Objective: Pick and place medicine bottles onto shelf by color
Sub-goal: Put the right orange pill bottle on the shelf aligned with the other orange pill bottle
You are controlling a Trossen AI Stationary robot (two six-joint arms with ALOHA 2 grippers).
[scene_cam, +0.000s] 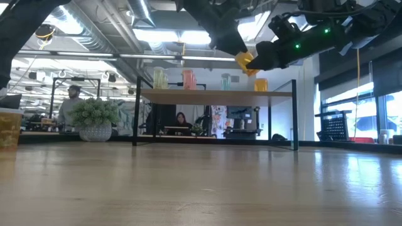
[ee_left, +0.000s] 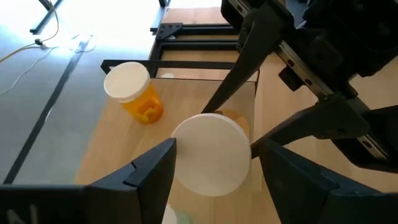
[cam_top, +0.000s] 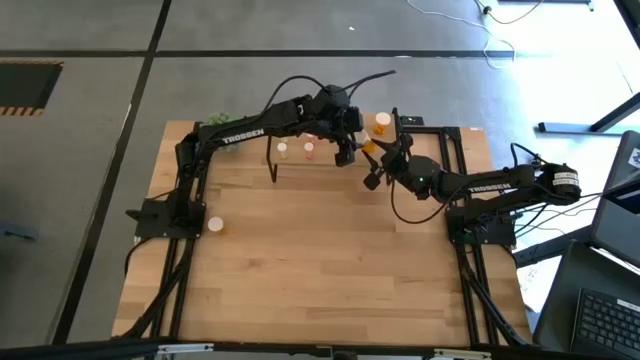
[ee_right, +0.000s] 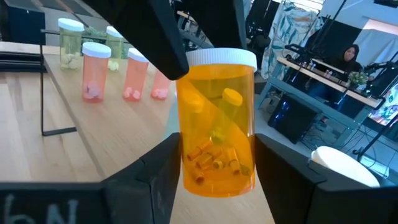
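One stray bottle (cam_top: 214,225) lies on the table (cam_top: 330,270) at nine o'clock. Farther back, the right pincer (ee_right: 214,163) clamps an orange bottle (ee_right: 217,124) just above the shelf (scene_cam: 217,93) edge; the left pincer (ee_left: 214,163), spread wide, straddles its cap (ee_left: 211,152). Closing or lowering either could jam them together, tipping shelved bottles (ee_right: 94,70).

Beyond my wooden surface (scene_cam: 201,182) I look into a large workshop hall: bright strip lights (scene_cam: 157,34) and pipes run under the ceiling. A person (scene_cam: 70,103) stands far off, another (scene_cam: 181,120) sits at a desk. Windows (scene_cam: 361,100) glow on one side. The floor (cam_top: 250,45) is grey concrete crossed by dark lines.
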